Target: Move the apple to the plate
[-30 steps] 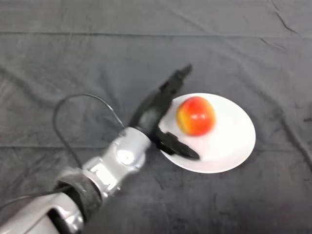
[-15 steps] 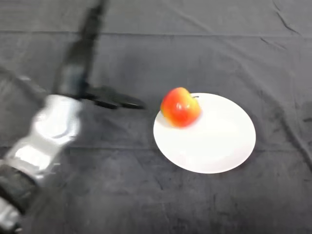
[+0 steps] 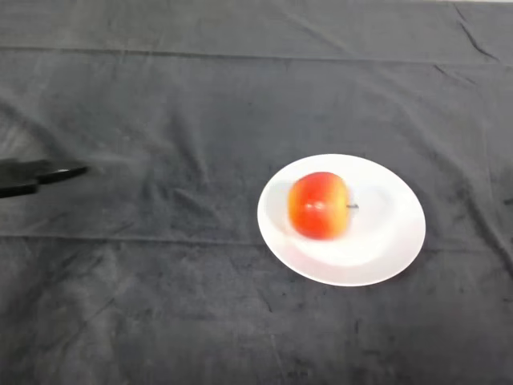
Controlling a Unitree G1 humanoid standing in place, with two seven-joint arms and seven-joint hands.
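Round glossy apple (image 3: 318, 205) on smooth white plate (image 3: 389, 241).

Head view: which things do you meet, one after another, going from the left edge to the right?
The fingers of the left hand at the left edge → the apple → the bare right part of the plate.

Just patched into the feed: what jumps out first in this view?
A red-yellow apple lies on its side on a white plate, right of centre on the dark cloth, stem pointing right. At the far left edge, only the black fingers of the left hand show, well apart from the plate.
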